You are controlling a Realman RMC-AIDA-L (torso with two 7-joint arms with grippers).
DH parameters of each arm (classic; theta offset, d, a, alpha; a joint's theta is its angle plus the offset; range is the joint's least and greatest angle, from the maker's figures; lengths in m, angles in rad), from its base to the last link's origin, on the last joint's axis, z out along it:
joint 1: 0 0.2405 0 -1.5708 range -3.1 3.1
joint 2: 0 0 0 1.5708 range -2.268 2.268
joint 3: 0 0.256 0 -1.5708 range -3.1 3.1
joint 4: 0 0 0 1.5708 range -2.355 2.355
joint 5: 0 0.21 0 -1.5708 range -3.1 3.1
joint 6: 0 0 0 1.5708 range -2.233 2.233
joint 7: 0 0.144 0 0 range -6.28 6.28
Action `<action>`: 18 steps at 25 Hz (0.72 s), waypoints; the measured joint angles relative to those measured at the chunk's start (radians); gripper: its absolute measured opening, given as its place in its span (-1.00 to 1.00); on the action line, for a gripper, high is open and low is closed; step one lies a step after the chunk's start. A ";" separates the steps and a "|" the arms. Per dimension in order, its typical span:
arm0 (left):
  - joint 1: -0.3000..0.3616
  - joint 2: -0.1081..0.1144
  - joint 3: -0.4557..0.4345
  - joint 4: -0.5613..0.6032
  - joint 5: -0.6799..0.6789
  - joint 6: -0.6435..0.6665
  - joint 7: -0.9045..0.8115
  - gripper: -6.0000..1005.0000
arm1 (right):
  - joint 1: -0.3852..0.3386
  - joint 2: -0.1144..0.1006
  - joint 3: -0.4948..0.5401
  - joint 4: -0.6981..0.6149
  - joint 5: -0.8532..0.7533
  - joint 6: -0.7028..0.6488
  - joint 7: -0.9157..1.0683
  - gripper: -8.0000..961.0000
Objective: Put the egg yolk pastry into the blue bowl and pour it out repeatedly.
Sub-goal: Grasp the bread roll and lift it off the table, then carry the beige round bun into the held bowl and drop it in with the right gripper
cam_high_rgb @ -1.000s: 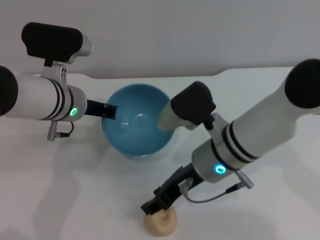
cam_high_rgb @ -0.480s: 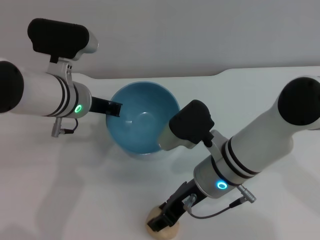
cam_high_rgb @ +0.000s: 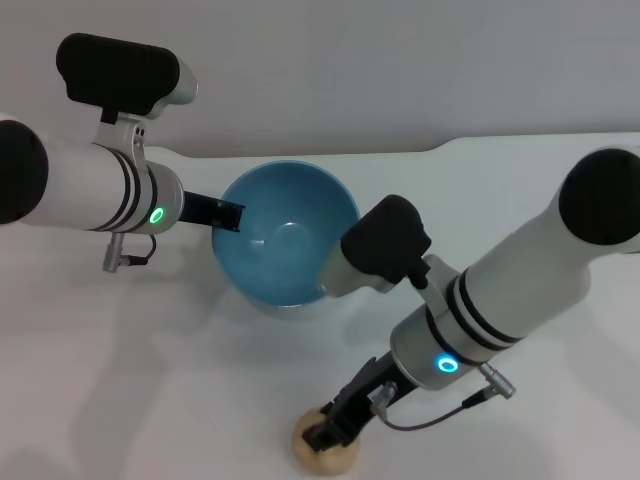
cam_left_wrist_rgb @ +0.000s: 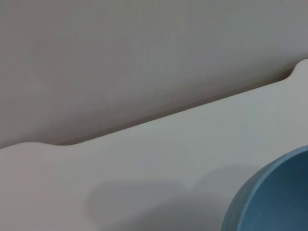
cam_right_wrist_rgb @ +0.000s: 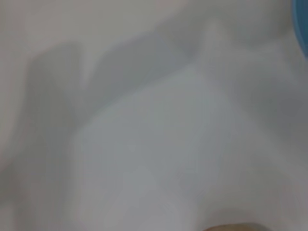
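Beige egg yolk pastry sits on the white worktop, with my right gripper closing on it. My left gripper grasps the tilted blue bowl by its rim.

A: The blue bowl looks like glazed ceramic or hard plastic, I cannot tell which; its inside is smooth and glossy, with a soft highlight near the bottom.

B: And the egg yolk pastry?

A: Matt, doughy, slightly lumpy; no shine at all.

B: The table?

A: Smooth white, faintly satin; it takes soft shadows.

B: The right pincer on the pastry?

A: Black, dull, seemingly plastic; the arm casings are smooth white plastic with glossy black bands.
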 joint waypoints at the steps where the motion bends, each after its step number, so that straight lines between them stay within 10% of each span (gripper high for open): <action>1: 0.000 0.000 0.000 0.000 0.000 0.000 0.001 -0.98 | -0.002 -0.001 0.007 0.005 0.000 0.003 0.000 -0.39; 18: 0.000 0.003 0.000 0.000 0.000 -0.010 0.006 -0.98 | -0.115 -0.009 0.319 0.292 -0.095 0.176 0.003 -0.61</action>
